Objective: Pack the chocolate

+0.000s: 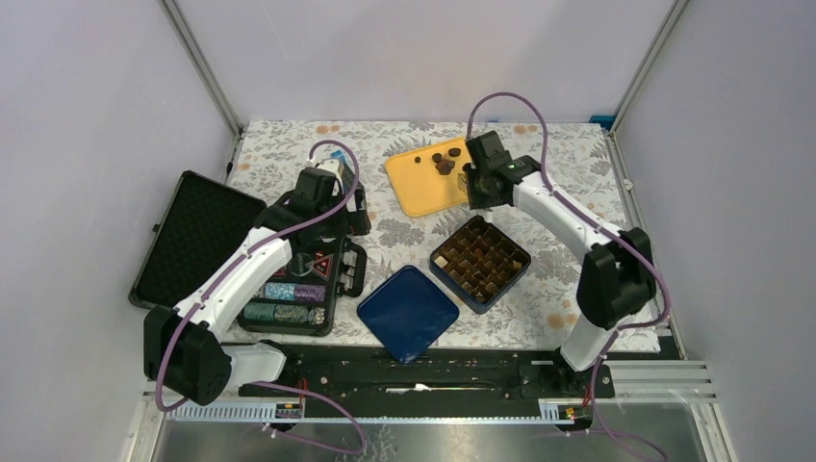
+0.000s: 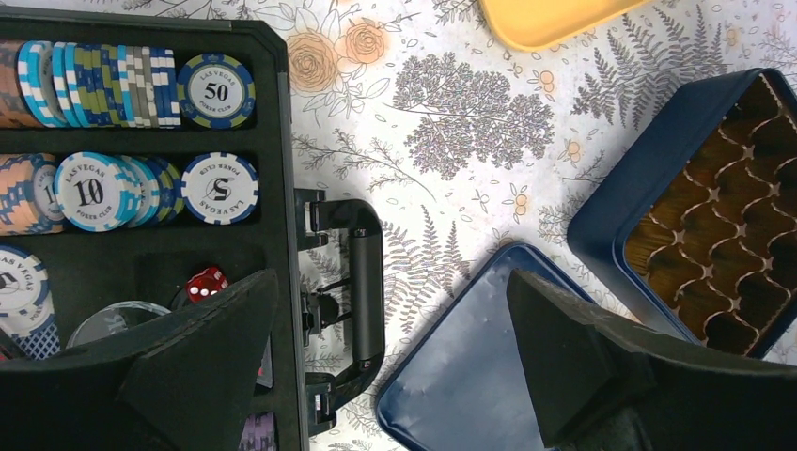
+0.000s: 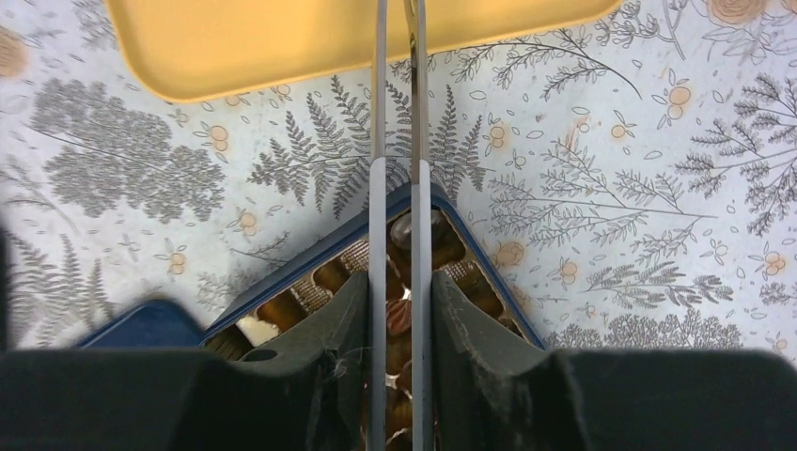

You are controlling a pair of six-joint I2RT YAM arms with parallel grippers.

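Several dark chocolate (image 1: 445, 161) pieces lie on the far end of a yellow tray (image 1: 416, 188). A blue box (image 1: 479, 262) with brown divider cells stands in front of it. More brown chocolate (image 3: 398, 318) and one pale piece (image 3: 257, 329) sit in its cells. My right gripper (image 1: 478, 183) (image 3: 399, 282) hangs over the box's far corner. It is shut on thin metal tongs (image 3: 398, 202) that point toward the tray, blades slightly apart, tips out of view. My left gripper (image 1: 348, 214) (image 2: 390, 282) is open and holds nothing, between the poker case and the lid.
An open black poker case (image 1: 289, 279) (image 2: 282, 169) with striped chips and a red die lies at the left. Its handle (image 2: 367, 282) points right. The box's blue lid (image 1: 408, 313) (image 2: 470, 376) lies flat near the front. A flowered cloth (image 1: 539, 183) covers the table.
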